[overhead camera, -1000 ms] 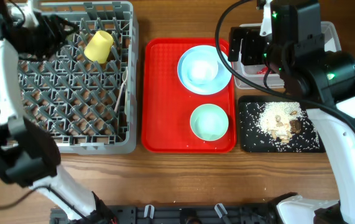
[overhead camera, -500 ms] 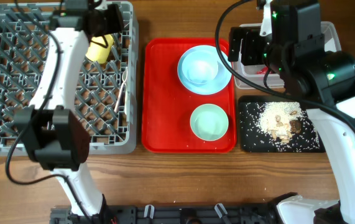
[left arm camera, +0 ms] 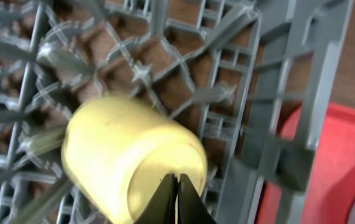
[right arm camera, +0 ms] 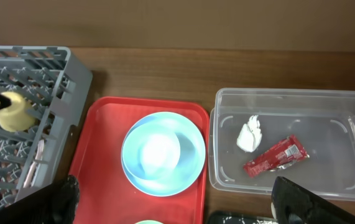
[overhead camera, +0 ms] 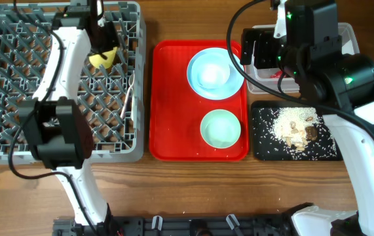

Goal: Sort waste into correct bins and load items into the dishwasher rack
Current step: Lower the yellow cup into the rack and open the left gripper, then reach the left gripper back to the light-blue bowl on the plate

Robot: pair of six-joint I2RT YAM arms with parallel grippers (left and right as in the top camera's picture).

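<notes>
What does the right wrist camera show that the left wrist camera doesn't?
Only the right wrist: the clear tub holding a red wrapper and a white napkin, plus the blue plate. Only the left wrist: the left gripper up close, jaws shut at the rim of the yellow cup. Both: that cup, the grey rack and the red tray.

A brown wooden surface [overhead camera: 173,190] fills the whole scene, its grain running left to right in long streaks of darker and lighter tone. Along the near edge lies a black mounting rail [overhead camera: 193,226] with small metal clips. The light is soft and even, leaving only faint shadows on the wood.
</notes>
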